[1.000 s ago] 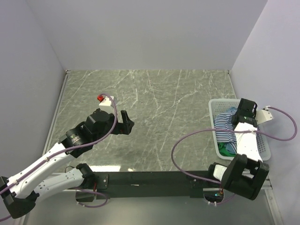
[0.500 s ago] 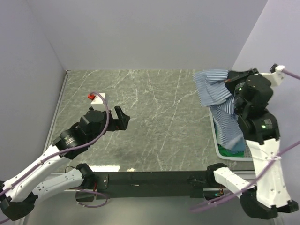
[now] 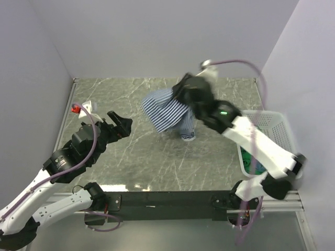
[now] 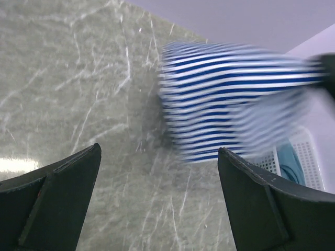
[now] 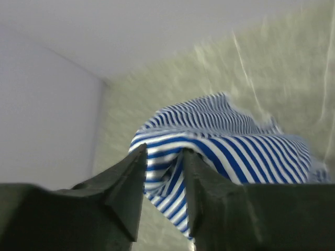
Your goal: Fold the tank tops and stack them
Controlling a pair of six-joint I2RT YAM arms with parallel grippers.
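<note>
left gripper (image 4: 158, 150): fingers wide apart, nothing in it
right gripper (image 5: 163, 154): fingers slightly apart with striped cloth in the gap, honestly can't tell if it's gripping
striped top (image 3: 165, 112): bunched at the right gripper's tips, hanging over the table (image 3: 104, 94), ahead of the left gripper, not touching it
teal top (image 4: 291, 163), green top (image 3: 247, 167): in the basket (image 3: 277, 123), well away from both grippers

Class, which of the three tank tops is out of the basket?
The navy-and-white striped tank top, hanging from the right gripper above the table; the green top and the teal top lie in the white basket.
</note>
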